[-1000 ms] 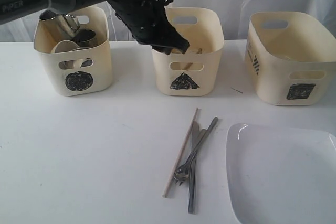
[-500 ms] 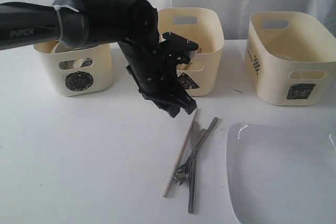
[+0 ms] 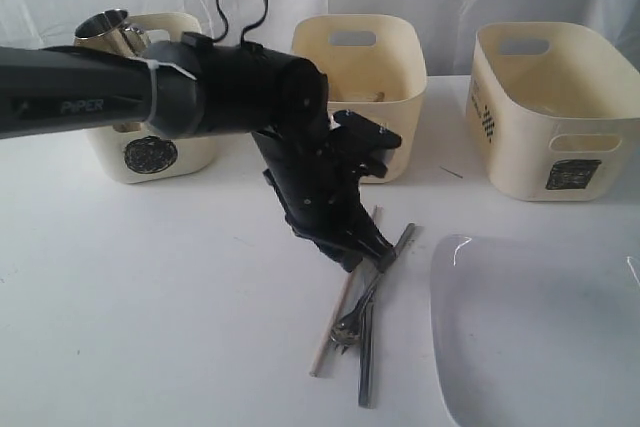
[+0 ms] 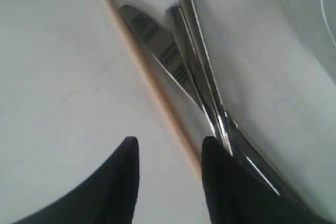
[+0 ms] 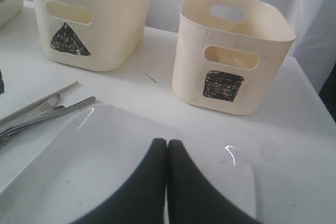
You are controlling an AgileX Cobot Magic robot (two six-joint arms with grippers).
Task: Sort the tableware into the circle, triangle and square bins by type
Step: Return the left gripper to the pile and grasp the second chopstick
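There, PIPER-lettered arm's (image 3: 100, 97) left tool (image 4: 170, 142) hovers above chopstick (image 4: 142, 61).

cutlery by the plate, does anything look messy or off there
The metal cutlery lies in a crossed, overlapping heap rather than side by side, with one wooden chopstick slanting alongside it. Nothing looks bent or spilled.

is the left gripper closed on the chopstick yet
No, the left gripper is open, and the chopstick lies on the table below its spread fingers.
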